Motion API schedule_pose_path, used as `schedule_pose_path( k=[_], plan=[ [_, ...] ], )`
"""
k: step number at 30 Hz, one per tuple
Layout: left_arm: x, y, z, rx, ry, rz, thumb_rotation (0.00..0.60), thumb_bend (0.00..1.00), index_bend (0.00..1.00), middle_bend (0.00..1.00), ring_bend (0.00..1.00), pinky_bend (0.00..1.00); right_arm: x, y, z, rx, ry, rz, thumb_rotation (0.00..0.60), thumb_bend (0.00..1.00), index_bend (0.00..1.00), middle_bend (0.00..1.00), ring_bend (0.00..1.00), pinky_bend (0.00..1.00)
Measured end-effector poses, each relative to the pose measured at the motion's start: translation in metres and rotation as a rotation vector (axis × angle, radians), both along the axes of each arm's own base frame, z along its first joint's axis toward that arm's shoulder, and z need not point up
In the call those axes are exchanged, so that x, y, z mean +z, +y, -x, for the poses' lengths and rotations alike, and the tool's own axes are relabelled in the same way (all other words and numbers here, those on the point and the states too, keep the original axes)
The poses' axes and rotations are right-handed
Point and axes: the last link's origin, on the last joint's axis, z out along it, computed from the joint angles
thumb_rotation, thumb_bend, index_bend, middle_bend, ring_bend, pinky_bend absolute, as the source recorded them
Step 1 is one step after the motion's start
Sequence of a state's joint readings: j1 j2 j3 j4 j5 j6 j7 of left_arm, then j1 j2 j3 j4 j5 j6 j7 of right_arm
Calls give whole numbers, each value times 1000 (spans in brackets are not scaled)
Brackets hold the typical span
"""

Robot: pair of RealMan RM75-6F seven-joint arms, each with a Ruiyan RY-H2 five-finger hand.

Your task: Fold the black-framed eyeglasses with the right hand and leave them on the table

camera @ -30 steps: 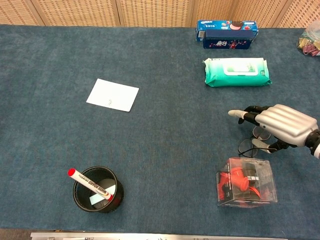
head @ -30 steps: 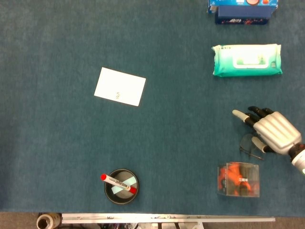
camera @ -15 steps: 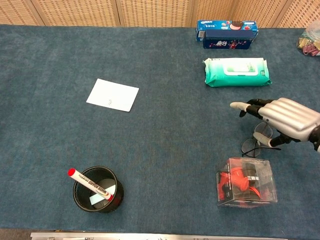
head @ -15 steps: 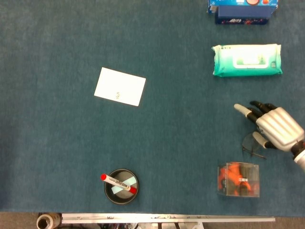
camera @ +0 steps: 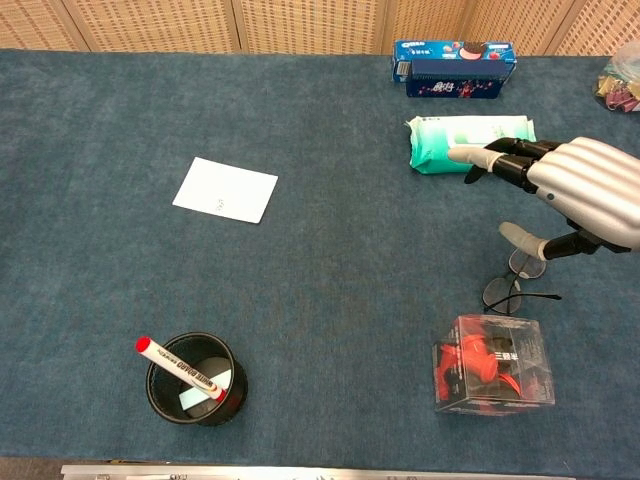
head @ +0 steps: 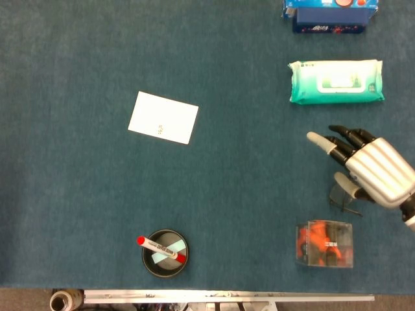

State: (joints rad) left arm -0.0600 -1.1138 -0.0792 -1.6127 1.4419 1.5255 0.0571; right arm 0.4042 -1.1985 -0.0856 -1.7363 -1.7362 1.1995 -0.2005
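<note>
1. Cup down front-left has a red-capped marker in it.
2. Clear box holds something orange.
3. Glasses lie on the table, just behind the box.
4. Right hand hovers above the glasses, fingers spread, holding nothing.

On the dark teal counter lie a white card, a mint-green wipes pack, black-framed eyeglasses, and a red-capped marker; a silver robot hand hovers above.

matt blue cloth table, glossy metallic hand
</note>
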Motion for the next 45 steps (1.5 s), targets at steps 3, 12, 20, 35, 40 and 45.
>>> schedule_pose_path(
  k=[3,12,20,35,40,45],
  plan=[
    [0,0,0,1,0,-1,600,243,559,535,393,530,2,4,-6,23,-12,-11,600,409,14,281,129,272],
    [0,1,1,3,3,-1,600,243,559,535,393,530,-1,21,-16,58,-15,-98,600,409,14,281,129,272],
    [-1,1,0,4,9,0,600,243,559,535,393,530,-3,34,-13,67,33,-169,600,409,14,281,129,272],
    [-2,1,0,5,12,2,600,242,559,535,393,530,-3,36,5,48,124,-161,600,410,14,282,130,272],
    [-2,1,0,5,12,2,600,242,559,535,393,530,-1,34,12,38,143,-133,600,410,14,281,130,272],
    [-3,1,0,4,12,3,600,243,559,535,393,530,0,31,19,22,158,-103,600,411,14,282,129,272]
  ],
)
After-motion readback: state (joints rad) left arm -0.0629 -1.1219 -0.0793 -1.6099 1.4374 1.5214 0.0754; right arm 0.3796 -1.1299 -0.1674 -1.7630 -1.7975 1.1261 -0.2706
